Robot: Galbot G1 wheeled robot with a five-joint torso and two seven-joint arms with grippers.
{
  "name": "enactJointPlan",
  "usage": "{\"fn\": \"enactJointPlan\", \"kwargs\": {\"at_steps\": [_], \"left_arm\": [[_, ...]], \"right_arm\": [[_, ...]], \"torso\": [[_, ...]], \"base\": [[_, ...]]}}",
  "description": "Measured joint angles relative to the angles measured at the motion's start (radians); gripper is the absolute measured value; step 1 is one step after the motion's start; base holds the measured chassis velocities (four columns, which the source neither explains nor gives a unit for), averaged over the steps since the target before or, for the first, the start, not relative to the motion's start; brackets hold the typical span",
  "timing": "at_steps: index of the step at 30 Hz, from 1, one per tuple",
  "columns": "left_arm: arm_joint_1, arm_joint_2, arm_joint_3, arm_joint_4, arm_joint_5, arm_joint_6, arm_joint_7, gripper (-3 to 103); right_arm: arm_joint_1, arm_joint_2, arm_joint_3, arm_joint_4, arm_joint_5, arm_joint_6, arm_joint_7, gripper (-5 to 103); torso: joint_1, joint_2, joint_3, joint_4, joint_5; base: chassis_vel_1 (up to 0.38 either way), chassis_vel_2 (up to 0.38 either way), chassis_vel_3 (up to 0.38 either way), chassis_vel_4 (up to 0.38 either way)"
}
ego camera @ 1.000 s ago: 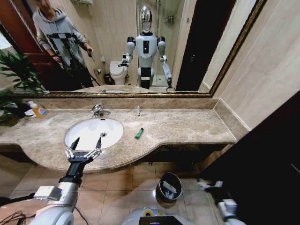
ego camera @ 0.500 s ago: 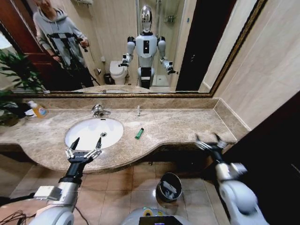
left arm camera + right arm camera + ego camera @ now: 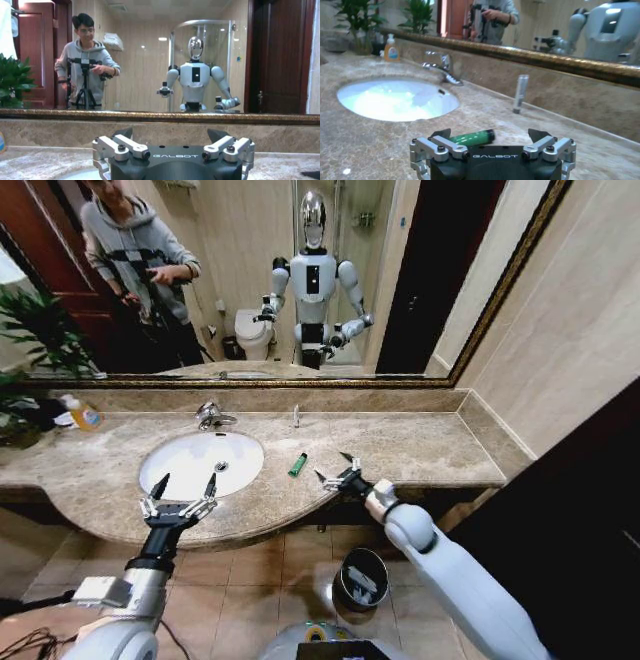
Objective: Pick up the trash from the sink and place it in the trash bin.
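Observation:
The white oval sink is set in the marble counter, and its basin looks bare. A green stick lies flat on the counter just right of the basin. My right gripper hovers open close to its right. In the right wrist view the green stick lies just ahead of the open right gripper. A thin upright piece stands by the backsplash. My left gripper hangs open over the basin's front rim. The trash bin stands on the floor below, with white items inside.
A chrome faucet stands behind the basin. A yellow-orange bottle and a plant are at the far left. The mirror backs the counter. The counter's curved front edge overhangs the tiled floor.
My right arm has swung up from the lower right and moved left over the counter, ending beside the green stick. The left gripper has not moved.

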Motion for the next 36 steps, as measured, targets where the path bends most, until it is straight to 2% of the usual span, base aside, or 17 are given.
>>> {"fn": "enactJointPlan", "kwargs": {"at_steps": [6,8,9,12,20,22,25,36], "left_arm": [[0.000,0.000,0.000,0.000,0.000,0.000,0.000,100],[0.000,0.000,0.000,0.000,0.000,0.000,0.000,100],[0.000,0.000,0.000,0.000,0.000,0.000,0.000,100],[0.000,0.000,0.000,0.000,0.000,0.000,0.000,100],[0.000,0.000,0.000,0.000,0.000,0.000,0.000,100],[0.000,0.000,0.000,0.000,0.000,0.000,0.000,100],[0.000,0.000,0.000,0.000,0.000,0.000,0.000,100],[0.000,0.000,0.000,0.000,0.000,0.000,0.000,100]], "right_arm": [[0.086,0.042,-0.098,-0.070,-0.013,-0.005,0.045,100],[0.149,0.102,-0.149,-0.144,-0.036,0.008,0.104,100],[0.149,0.102,-0.149,-0.144,-0.036,0.008,0.104,100],[0.224,0.162,-0.198,-0.215,-0.059,0.007,0.140,100],[0.246,0.210,-0.208,-0.286,-0.077,-0.007,0.183,100],[0.239,0.214,-0.209,-0.294,-0.097,-0.004,0.192,100],[0.214,0.207,-0.206,-0.304,-0.181,0.014,0.198,100],[0.197,0.145,-0.139,-0.285,-0.209,0.030,0.151,100]], "torso": [[0.000,0.000,0.000,-0.0001,-0.0002],[0.000,0.000,0.000,0.0001,0.0000],[0.000,0.000,0.000,0.0001,0.0000],[0.000,0.000,0.000,0.0003,0.0000],[0.000,0.000,0.000,0.0001,-0.0001],[0.000,0.000,0.000,0.0001,0.0000],[0.000,0.000,0.000,0.0001,0.0000],[0.000,0.000,0.000,0.0000,0.0002]], "base": [[0.000,0.000,0.000,0.000],[0.000,0.000,0.000,0.000],[0.000,0.000,0.000,0.000],[0.000,0.000,0.000,0.000],[0.000,0.000,0.000,0.000],[0.000,0.000,0.000,0.000],[0.000,0.000,0.000,0.000],[0.000,0.000,0.000,0.000]]}}
